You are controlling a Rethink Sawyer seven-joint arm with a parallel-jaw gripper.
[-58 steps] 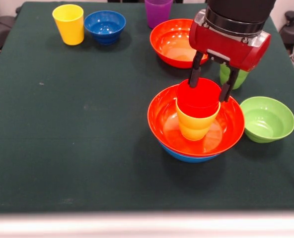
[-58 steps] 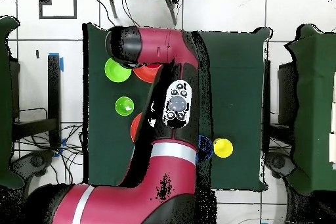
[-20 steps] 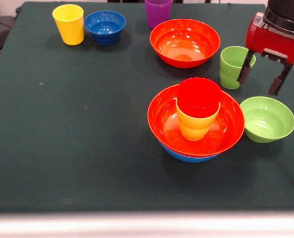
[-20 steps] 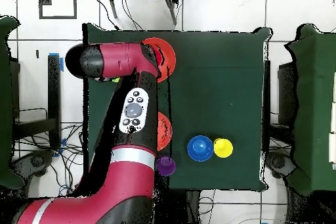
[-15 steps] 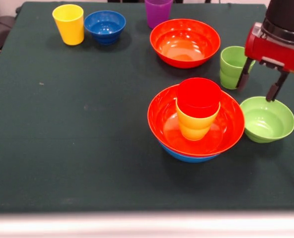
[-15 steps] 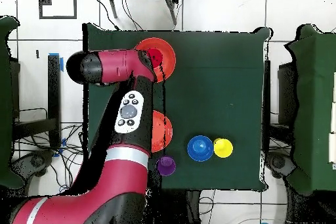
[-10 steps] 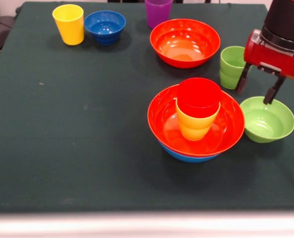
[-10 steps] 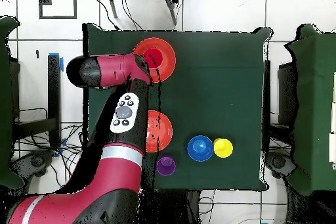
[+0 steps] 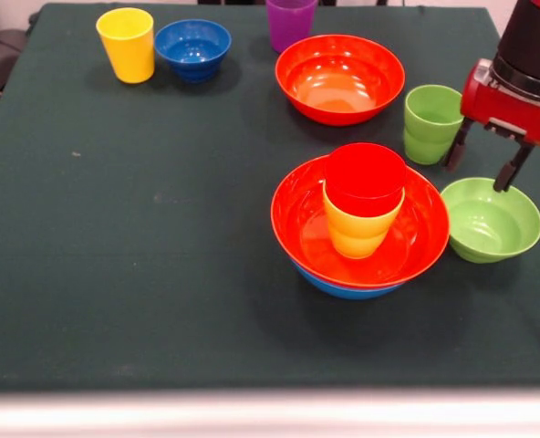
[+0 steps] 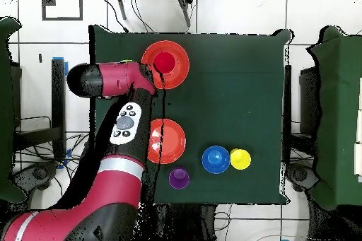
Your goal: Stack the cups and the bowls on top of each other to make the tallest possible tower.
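The tower stands mid-table: a light blue bowl point(image 9: 347, 288) carries an orange-red bowl point(image 9: 290, 224), in which sit a yellow-orange cup point(image 9: 357, 234) and a red cup point(image 9: 365, 178) on top. The overhead view shows the tower point(image 10: 165, 63) as a red disc in an orange ring. My gripper point(image 9: 484, 164) hangs open and empty at the right, just right of the lime green cup point(image 9: 431, 123) and over the far rim of the lime green bowl point(image 9: 491, 220). In the overhead view the arm hides the gripper and both green pieces.
A second orange-red bowl point(image 9: 340, 78) point(image 10: 167, 141) sits behind the tower. Along the far edge stand a purple cup point(image 9: 291, 20) point(image 10: 178, 177), a dark blue bowl point(image 9: 193, 47) point(image 10: 215, 159) and a yellow cup point(image 9: 127, 44) point(image 10: 240, 159).
The gripper has left the red cup on the tower and swung to the right. Over the last second it dropped a little between the green cup and green bowl.
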